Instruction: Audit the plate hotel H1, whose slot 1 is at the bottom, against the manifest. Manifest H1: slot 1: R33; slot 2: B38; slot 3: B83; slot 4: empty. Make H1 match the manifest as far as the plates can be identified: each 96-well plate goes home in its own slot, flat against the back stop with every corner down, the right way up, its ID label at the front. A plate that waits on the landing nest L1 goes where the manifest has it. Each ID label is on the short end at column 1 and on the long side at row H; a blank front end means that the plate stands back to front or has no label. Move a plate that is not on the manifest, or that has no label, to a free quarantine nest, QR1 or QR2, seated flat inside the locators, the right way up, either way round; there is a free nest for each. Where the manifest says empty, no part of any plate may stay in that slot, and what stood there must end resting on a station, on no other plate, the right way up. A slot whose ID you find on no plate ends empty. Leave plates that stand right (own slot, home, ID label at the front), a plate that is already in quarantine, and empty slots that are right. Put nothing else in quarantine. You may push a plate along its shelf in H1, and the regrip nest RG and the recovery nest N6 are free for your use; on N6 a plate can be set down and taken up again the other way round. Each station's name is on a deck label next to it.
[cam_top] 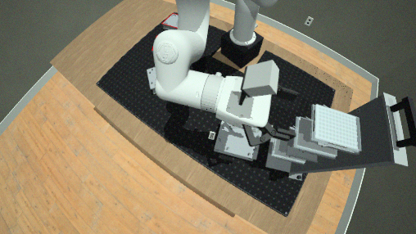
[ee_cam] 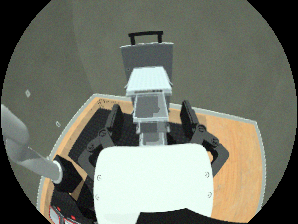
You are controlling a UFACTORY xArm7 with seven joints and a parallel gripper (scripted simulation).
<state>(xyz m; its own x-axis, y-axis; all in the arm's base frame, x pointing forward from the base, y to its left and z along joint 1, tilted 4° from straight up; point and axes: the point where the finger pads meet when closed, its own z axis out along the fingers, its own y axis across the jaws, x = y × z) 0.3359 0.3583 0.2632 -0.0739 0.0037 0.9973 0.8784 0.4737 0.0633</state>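
Note:
The plate hotel H1 (cam_top: 311,145) stands at the right of the black deck and shows from above as stepped grey shelves. A white 96-well plate (cam_top: 336,128) lies on its uppermost level. I cannot read any ID labels. My gripper (cam_top: 282,134) is open and empty, level with the hotel's front and just left of it. In the wrist view the open fingers flank the hotel's stacked shelves (ee_cam: 149,99) straight ahead, with a pale plate (ee_cam: 149,79) at the top. The lower slots' contents are hard to tell apart.
A grey nest plate (cam_top: 237,142) sits on the deck under my wrist, with a small deck label (cam_top: 211,135) beside it. The hotel's dark back panel (cam_top: 368,135) carries a black handle (cam_top: 405,122). A red-edged nest (cam_top: 169,20) lies at the back, behind my arm.

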